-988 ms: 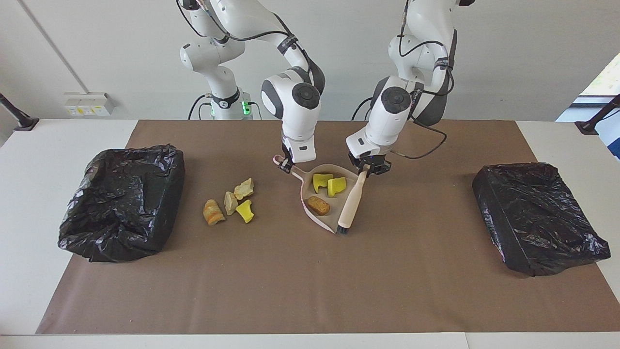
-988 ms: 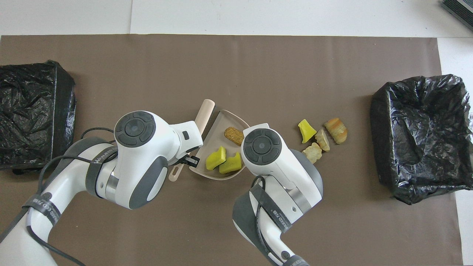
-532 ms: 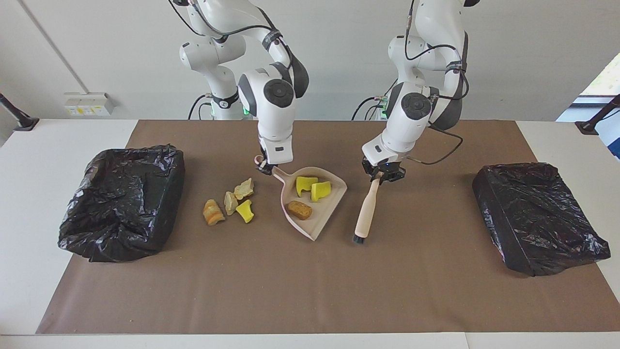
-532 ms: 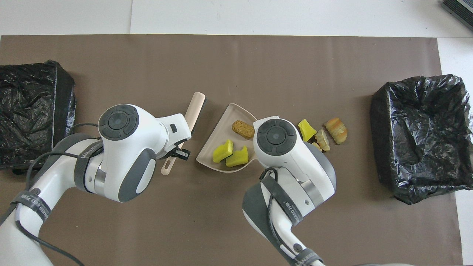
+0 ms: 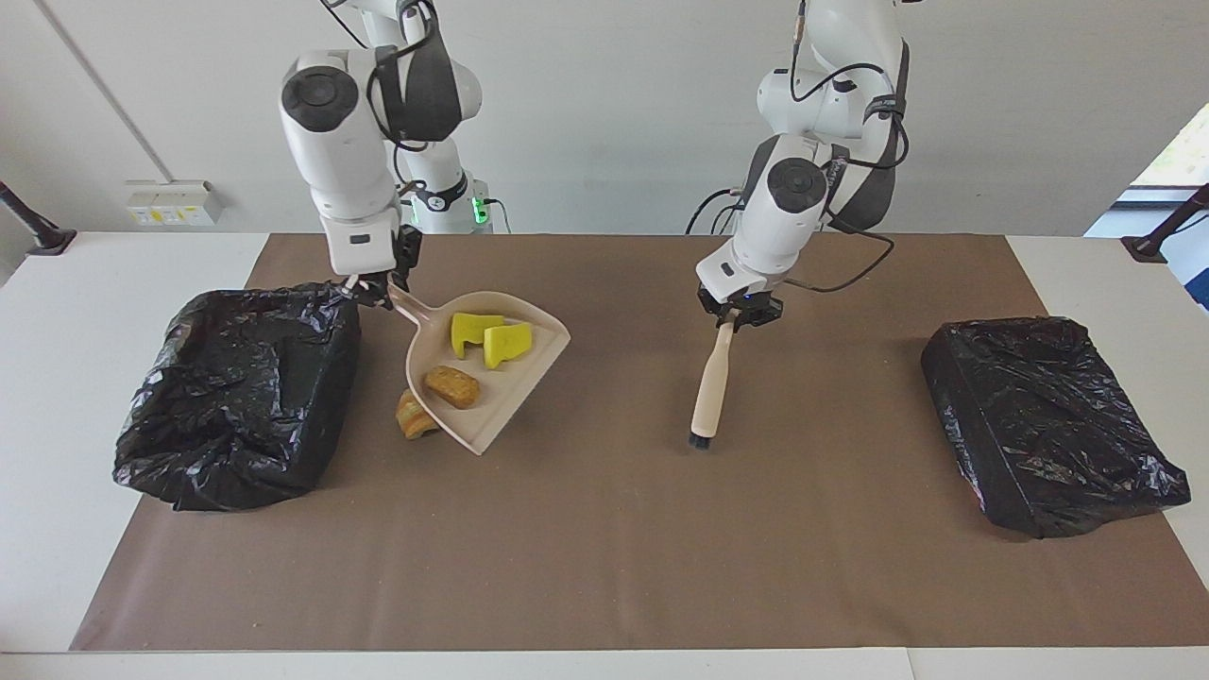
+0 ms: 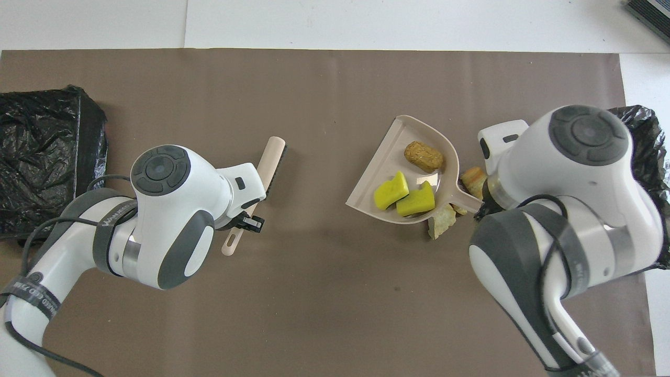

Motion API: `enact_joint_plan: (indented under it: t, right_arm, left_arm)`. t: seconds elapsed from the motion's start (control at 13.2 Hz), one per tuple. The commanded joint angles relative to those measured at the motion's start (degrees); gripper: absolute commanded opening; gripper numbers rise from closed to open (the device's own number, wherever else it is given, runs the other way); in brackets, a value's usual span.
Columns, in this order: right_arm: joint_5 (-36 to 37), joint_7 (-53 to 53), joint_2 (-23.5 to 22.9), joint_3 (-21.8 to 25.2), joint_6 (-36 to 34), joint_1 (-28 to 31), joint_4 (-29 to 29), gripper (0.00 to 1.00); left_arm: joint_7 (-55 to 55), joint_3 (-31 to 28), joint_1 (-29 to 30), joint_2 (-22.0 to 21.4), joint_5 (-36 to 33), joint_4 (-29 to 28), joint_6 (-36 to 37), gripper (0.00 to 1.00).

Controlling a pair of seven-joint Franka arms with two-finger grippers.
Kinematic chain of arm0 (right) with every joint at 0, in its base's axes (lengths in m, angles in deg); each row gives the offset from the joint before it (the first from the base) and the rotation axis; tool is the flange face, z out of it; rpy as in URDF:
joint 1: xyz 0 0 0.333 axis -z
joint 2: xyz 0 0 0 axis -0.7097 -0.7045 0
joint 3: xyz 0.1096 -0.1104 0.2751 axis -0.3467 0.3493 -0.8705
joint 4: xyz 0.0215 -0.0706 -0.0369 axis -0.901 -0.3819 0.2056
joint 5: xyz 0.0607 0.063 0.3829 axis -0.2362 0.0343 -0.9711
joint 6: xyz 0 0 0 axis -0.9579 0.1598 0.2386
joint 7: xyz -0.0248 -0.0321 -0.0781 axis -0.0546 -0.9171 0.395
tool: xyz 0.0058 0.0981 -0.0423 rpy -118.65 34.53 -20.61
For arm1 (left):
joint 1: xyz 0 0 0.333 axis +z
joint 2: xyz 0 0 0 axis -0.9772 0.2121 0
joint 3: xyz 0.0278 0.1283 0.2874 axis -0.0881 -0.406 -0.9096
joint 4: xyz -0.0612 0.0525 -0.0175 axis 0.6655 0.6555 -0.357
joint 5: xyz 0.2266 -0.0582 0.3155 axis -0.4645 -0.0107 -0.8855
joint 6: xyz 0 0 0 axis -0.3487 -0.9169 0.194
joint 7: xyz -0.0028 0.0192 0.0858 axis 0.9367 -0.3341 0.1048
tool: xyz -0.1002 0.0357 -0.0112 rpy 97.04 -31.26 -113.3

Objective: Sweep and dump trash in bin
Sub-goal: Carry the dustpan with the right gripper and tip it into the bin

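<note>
On the raised dustpan (image 5: 491,378) I count three pieces of the trash (image 5: 451,386): two yellow-green sponge pieces side by side and one orange-brown lump beside them, toward the pan's open lip. I see more scraps lying on the brown mat (image 5: 604,548) under the pan; in the facing view only an orange-brown lump (image 5: 412,416) shows past the pan's edge, and in the overhead view a pale chunk (image 6: 441,222) and another lump peek out beneath the handle end. I cannot count the ones that are covered.

My right gripper (image 5: 376,288) is clenched on the dustpan's handle, holding the pan tilted in the air over the scraps, near the black-lined bin (image 5: 236,397) at the right arm's end of the counter (image 5: 57,378); the handle end is close to the bin's rim.

My left gripper (image 5: 739,317) is clenched on the handle of the brush (image 5: 710,382), which hangs with its dark bristles down, at or just above the mat, well apart from the dustpan. I note a second black-bagged bin (image 5: 1048,420) at the left arm's end.
</note>
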Motion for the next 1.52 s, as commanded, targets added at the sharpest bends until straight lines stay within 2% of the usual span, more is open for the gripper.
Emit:
enact_joint_plan:
  t: [0.0,0.15,0.3,0.53,0.91,1.06,1.44]
  right_arm:
    - [0.0,8.6,-0.1,-0.6,-1.2,8.5,2.0,0.00]
    - [0.7,14.3,-0.1,-0.6,0.0,15.7,2.0,0.00]
    - [5.0,21.5,0.0,-0.6,3.4,21.8,1.7,0.00]
    - [13.3,28.7,-0.6,-0.6,10.4,27.3,1.3,0.00]
    - [26.7,36.4,-0.5,-1.1,14.5,26.3,-2.5,0.00]
    - [29.9,39.0,-0.7,-1.1,18.2,26.0,-3.8,0.00]
    - [38.5,46.7,-1.1,-1.4,21.0,22.6,-4.5,0.00]
  left_arm:
    - [11.6,-0.5,-6.3,-4.8,0.0,-5.7,-2.2,0.00]
    - [21.2,-0.4,-11.4,-8.7,0.9,-11.9,-7.9,0.00]
    - [27.0,-0.3,-15.5,-11.7,1.6,-15.9,-9.1,0.00]
    - [35.4,-0.4,-20.9,-12.5,3.7,-19.1,-10.2,0.00]
    - [37.3,-0.3,-24.3,-17.4,4.1,-25.4,-12.5,0.00]
    - [37.1,-0.3,-24.5,-17.5,4.9,-25.6,-12.5,0.00]
    - [35.6,-0.4,-24.3,-17.5,5.6,-25.6,-11.9,0.00]
